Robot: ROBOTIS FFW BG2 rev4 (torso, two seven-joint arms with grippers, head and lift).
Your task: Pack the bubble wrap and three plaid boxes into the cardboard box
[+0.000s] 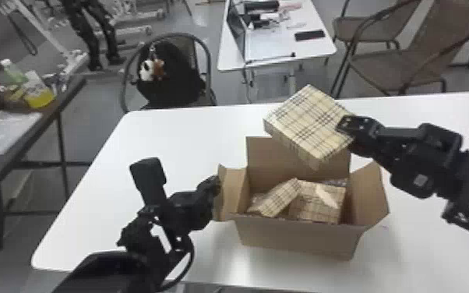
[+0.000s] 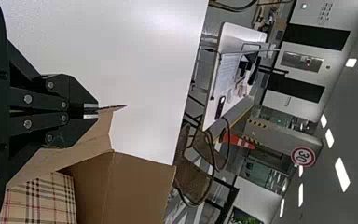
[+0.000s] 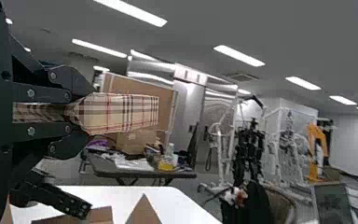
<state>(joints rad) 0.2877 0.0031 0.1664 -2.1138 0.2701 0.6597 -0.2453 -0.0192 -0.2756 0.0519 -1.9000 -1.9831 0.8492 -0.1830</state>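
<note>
My right gripper [image 1: 342, 126] is shut on a corner of a plaid box [image 1: 307, 117], tilted above the back of the open cardboard box [image 1: 296, 239]. Within the carton, one plaid box [image 1: 280, 198] leans at the left against another plaid box [image 1: 311, 204]; clear bubble wrap [image 1: 337, 182] peeks out behind them. At the carton's left flap is my left gripper [image 1: 215, 187]. The left wrist view has the left gripper [image 2: 91, 111] pinching the edge of that flap [image 2: 101, 128]. In the right wrist view, the right gripper [image 3: 81, 114] clasps the held plaid box [image 3: 126, 112].
All this is over a white table [image 1: 167, 144]. Behind it stand a chair with a black bag [image 1: 167, 78], a second white table [image 1: 284, 46] with a laptop, and brown chairs at the right. A dark side table [image 1: 66, 101] is at the left.
</note>
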